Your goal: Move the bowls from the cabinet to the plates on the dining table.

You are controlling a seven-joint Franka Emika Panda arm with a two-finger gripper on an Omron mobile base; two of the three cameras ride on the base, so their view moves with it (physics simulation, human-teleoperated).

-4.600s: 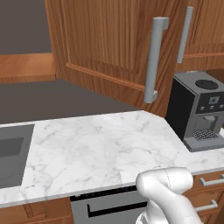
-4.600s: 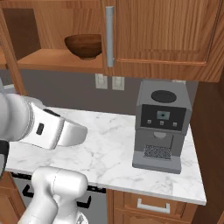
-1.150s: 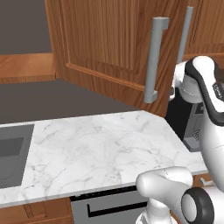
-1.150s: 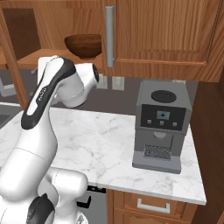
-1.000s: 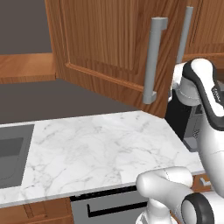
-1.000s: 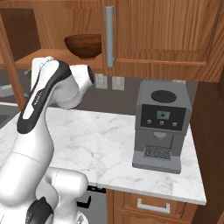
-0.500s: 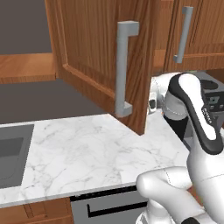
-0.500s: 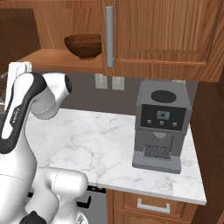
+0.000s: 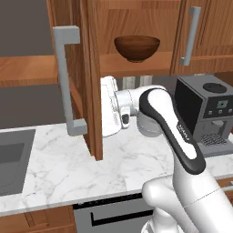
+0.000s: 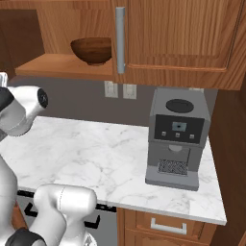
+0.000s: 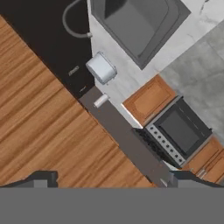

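Observation:
A dark brown glossy bowl stands upright on the wooden shelf of the cabinet. The cabinet's left door hangs wide open, its grey bar handle on the outer face. My arm reaches in behind that door's edge, below the shelf. In the hand view my gripper is open, its two tips wide apart right against the door's wood, and the door's edge runs down toward the right tip. The plates and the dining table are out of view.
A black coffee machine stands on the marble counter to the right. A sink is set into the counter at the left. The right cabinet door is closed.
The left cabinet door has swung further open to the left, uncovering the brown bowl in the left base view. My arm has followed it leftward. The jaws stayed wide.

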